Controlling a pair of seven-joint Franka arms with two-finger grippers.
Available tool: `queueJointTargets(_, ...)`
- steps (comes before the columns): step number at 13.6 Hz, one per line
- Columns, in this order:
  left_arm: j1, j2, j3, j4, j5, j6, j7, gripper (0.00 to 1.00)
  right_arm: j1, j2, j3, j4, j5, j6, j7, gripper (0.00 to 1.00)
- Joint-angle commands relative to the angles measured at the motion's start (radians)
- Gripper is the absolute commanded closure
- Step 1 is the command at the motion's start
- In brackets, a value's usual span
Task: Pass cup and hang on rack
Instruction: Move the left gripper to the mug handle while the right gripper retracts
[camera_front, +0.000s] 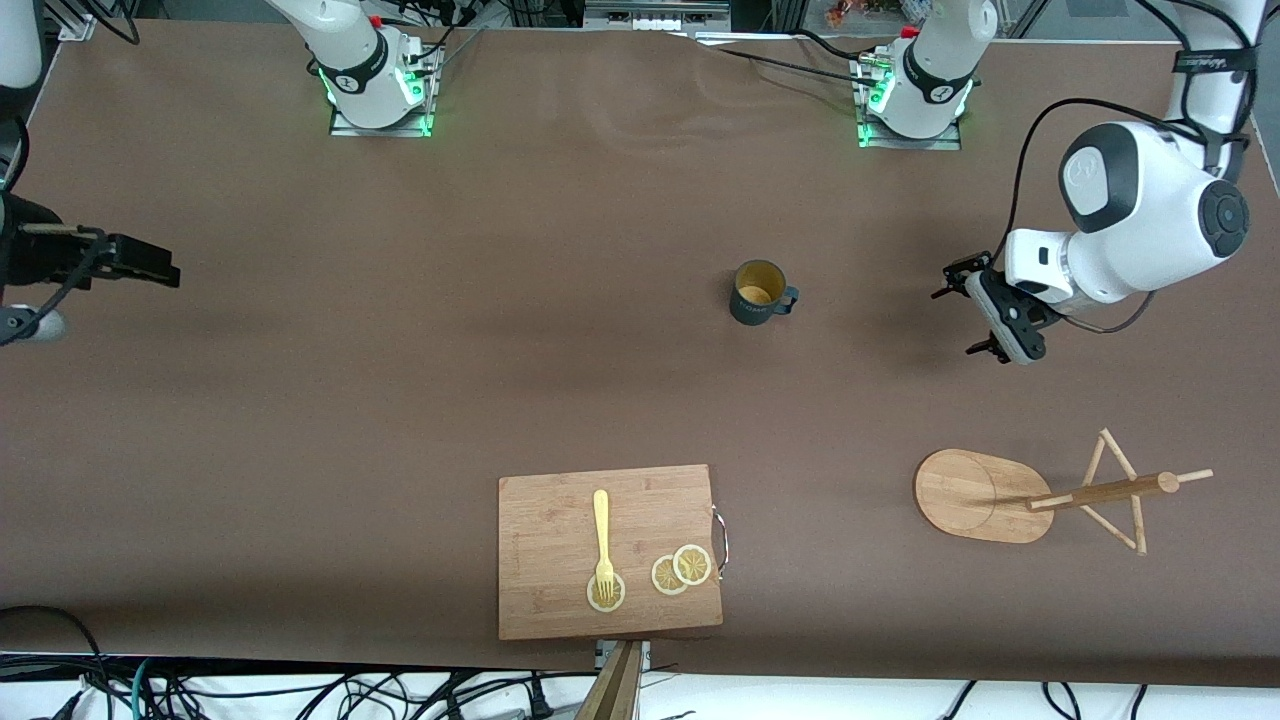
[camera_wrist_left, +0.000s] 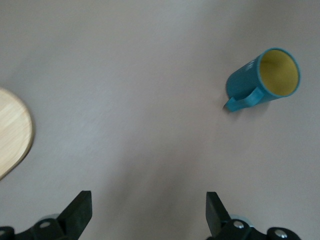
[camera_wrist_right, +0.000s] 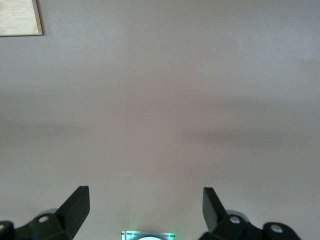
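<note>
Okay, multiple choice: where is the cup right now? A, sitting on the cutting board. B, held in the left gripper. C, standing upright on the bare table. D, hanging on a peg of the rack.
C: the cup stands upright on the bare table, mouth up, apart from the rack and both open grippers.

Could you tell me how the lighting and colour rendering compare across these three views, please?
Front view: even light, table brown, soft shadows, cup dark teal. Left wrist view: washed out, table greyish, the cup bright blue. Right wrist view: similarly pale, with a green glow at the frame's edge.
</note>
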Motion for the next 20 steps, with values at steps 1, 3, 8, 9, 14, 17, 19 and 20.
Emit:
queueJointTargets(1, 0.01, 0.063, -0.006, -0.027, -0.238, 0.024, 0.326, 0.0, -0.07, -0.12, 0.015, -0.096, -0.013, 0.068, -0.01, 0.0)
queueJointTargets(3, 0.006, 0.15, -0.008, -0.031, -0.423, 0.016, 0.586, 0.0, -0.088, -0.179, 0.015, -0.146, -0.001, 0.081, -0.012, 0.0)
queueJointTargets(8, 0.0, 0.261, -0.012, -0.025, -0.693, -0.075, 0.892, 0.0, -0.097, -0.227, 0.019, -0.196, -0.015, 0.067, -0.016, 0.0)
queueJointTargets(9, 0.005, 0.298, -0.014, -0.021, -0.741, -0.135, 0.95, 0.0, -0.099, -0.227, 0.019, -0.199, -0.015, 0.069, -0.016, 0.0)
queueJointTargets(14, -0.013, 0.394, -0.035, -0.021, -0.822, -0.208, 1.216, 0.0, -0.097, -0.224, 0.025, -0.199, -0.035, 0.072, -0.058, 0.0)
queueJointTargets(17, -0.012, 0.463, -0.058, -0.021, -0.922, -0.229, 1.359, 0.0, -0.088, -0.194, 0.032, -0.185, -0.029, 0.069, -0.058, 0.0)
queueJointTargets(19, -0.012, 0.506, -0.075, -0.021, -0.991, -0.24, 1.467, 0.0, -0.088, -0.193, 0.035, -0.183, -0.027, 0.073, -0.049, 0.0)
queueJointTargets(20, -0.01, 0.522, -0.077, -0.021, -1.006, -0.263, 1.484, 0.0, -0.085, -0.191, 0.037, -0.183, -0.026, 0.075, -0.052, 0.0)
